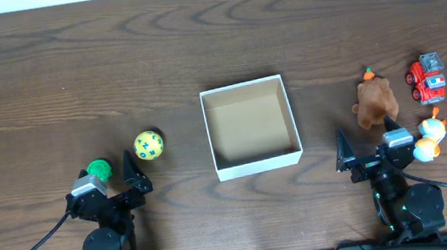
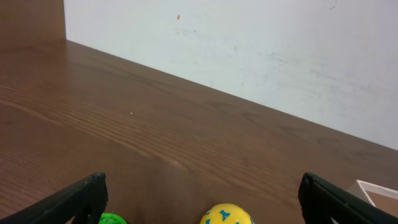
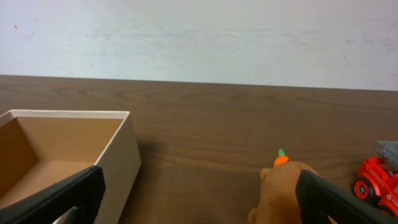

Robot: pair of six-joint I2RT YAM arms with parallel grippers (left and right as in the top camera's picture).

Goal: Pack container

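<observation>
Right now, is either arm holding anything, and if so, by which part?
Nothing is held: the left gripper and the right gripper are both open and grip no toy.

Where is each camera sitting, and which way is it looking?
Overhead: above the table, looking straight down at the square white cardboard box, toys either side; left arm and right arm show at the bottom.
Left wrist: low on the left gripper, facing the far wall; open black fingers frame the yellow ball with blue marks.
Right wrist: low on the right gripper, facing the wall; fingers frame the brown plush bear.
Shared: both wrist views catch the box.
</observation>
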